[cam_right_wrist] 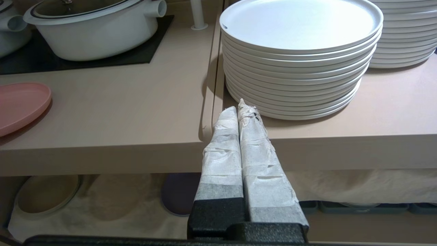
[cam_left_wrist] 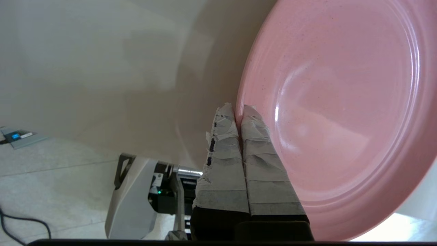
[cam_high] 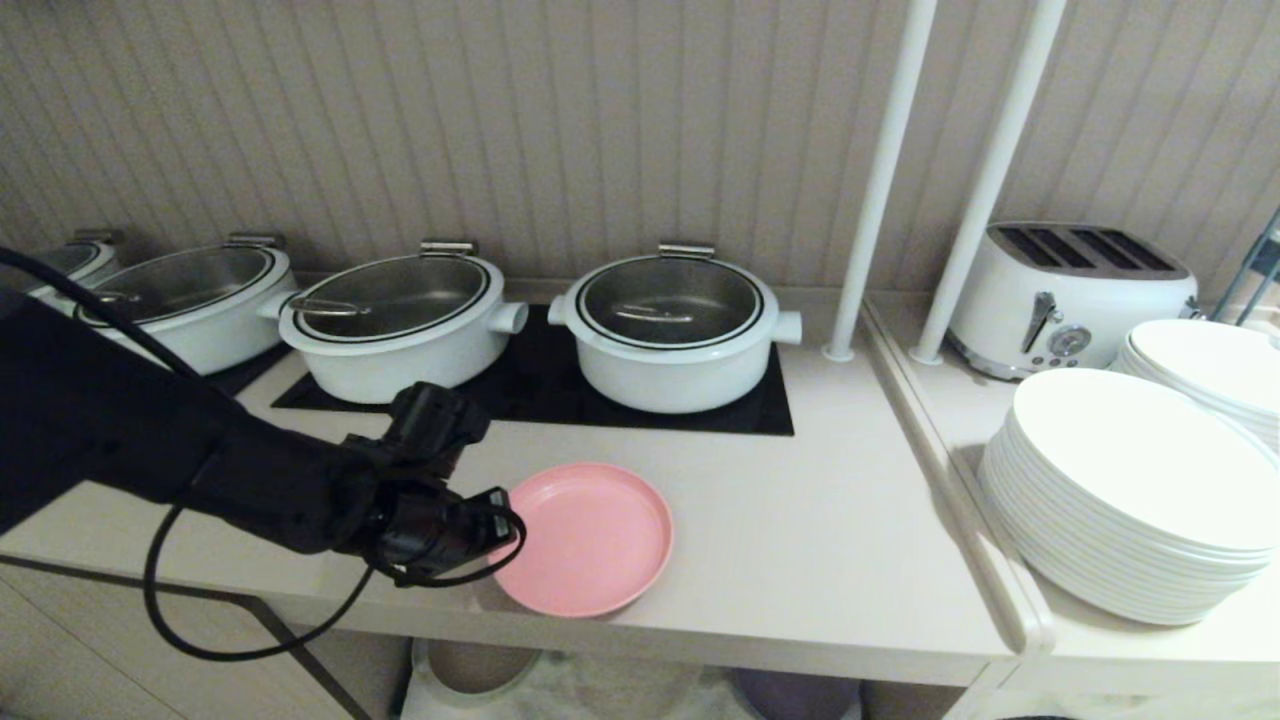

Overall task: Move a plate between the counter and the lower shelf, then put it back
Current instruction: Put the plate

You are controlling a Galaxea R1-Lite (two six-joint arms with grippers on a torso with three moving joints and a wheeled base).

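Now clamped on the near-left rim of the pink plate (cam_high: 590,535): left gripper (cam_high: 497,520), black, cable-looped, reaching in from the left over the front of the counter (cam_high: 820,540). Seen from the left wrist, two tape-wrapped fingers (cam_left_wrist: 259,160) pressed tight together at the rim of the pink plate (cam_left_wrist: 341,112), one lying on its upper face, the rim nipped at their tips. Round, flat, glossy plastic with a low raised rim and faint concentric rings; resting near the front edge of the smooth, glossy beige worktop, slightly overhanging it.

Beyond the claw, on the black glass hob panel (cam_high: 750,405): two round white pots with glass lids, nearer one (cam_high: 395,325) just behind the gripper, the other (cam_high: 675,330) further right. Two more such pots (cam_high: 190,295) off to the left. Well to the right of the claw, on the narrower beige top: a tall stack of white plates (cam_high: 1130,500) and a white toaster (cam_high: 1070,295).

Right gripper (cam_right_wrist: 240,112) parked low before the counter edge, frayed, tape-bound fingers shut on nothing. Below it, the lower shelf (cam_right_wrist: 102,205) with a thin white gauzy cloth, a beige plate (cam_right_wrist: 46,194) and a purple plate (cam_right_wrist: 179,193) lying on it.
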